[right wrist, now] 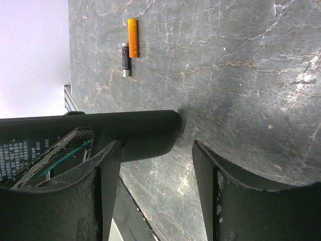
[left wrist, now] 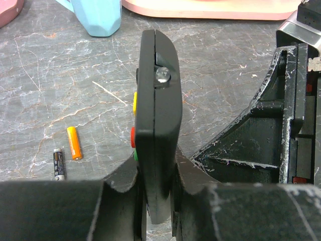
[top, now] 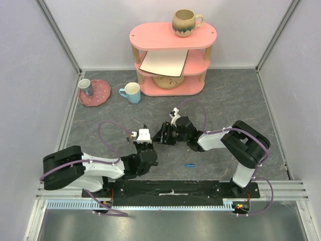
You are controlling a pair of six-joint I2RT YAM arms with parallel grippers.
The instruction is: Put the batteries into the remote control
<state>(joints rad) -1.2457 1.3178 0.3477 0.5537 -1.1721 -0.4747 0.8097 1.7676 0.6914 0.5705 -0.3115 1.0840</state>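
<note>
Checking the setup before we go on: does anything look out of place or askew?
A blue battery lies alone near the front edge of the table, apart from the orange battery and black battery left of the remote. On the pink shelf, a white board sits skewed on the middle tier.

One remote (left wrist: pixel 156 125), perhaps three batteries (left wrist: pixel 74 142), three mugs (top: pixel 131 93), one plate (top: pixel 102 94), one shelf (top: pixel 150 35)
</note>
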